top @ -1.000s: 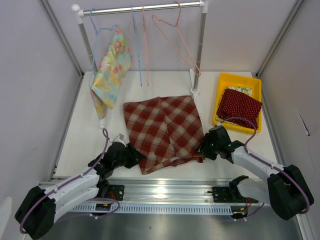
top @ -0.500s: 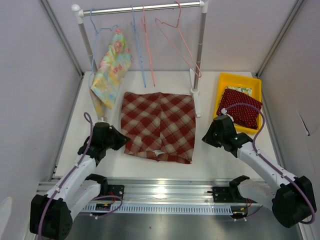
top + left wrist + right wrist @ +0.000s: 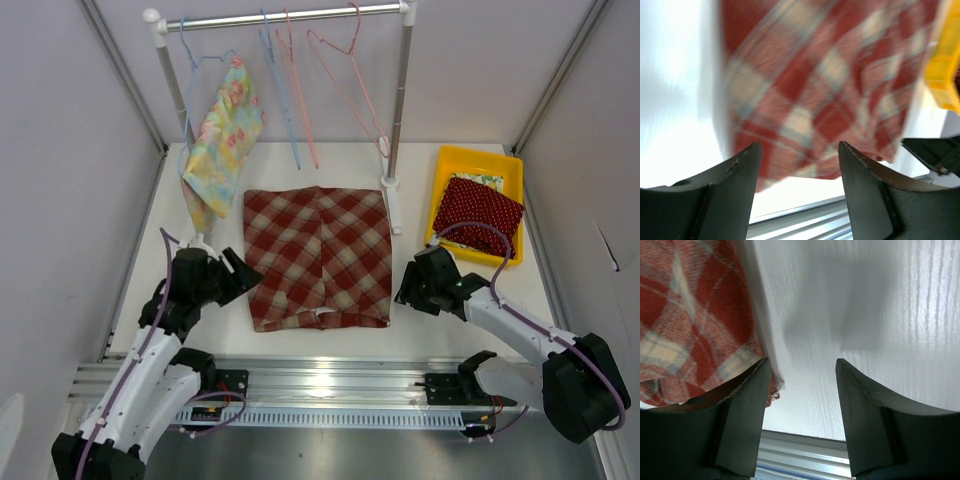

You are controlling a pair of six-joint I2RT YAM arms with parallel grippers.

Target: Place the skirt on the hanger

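Note:
The red plaid skirt lies flat on the white table, waistband towards the near edge. It shows blurred in the left wrist view and at the left of the right wrist view. Empty wire hangers hang on the rail at the back: one blue and two pink. My left gripper is open and empty just left of the skirt's near left corner. My right gripper is open and empty just right of the near right corner.
A pastel floral garment hangs on a blue hanger at the rail's left end. The rail's white post stands by the skirt's far right corner. A yellow bin holding a dark red dotted cloth sits at the right.
The skirt was dragged back from the near edge and flattened, then let go. The left gripper has drawn up and away from its near left corner; the left arm has swung out to the left.

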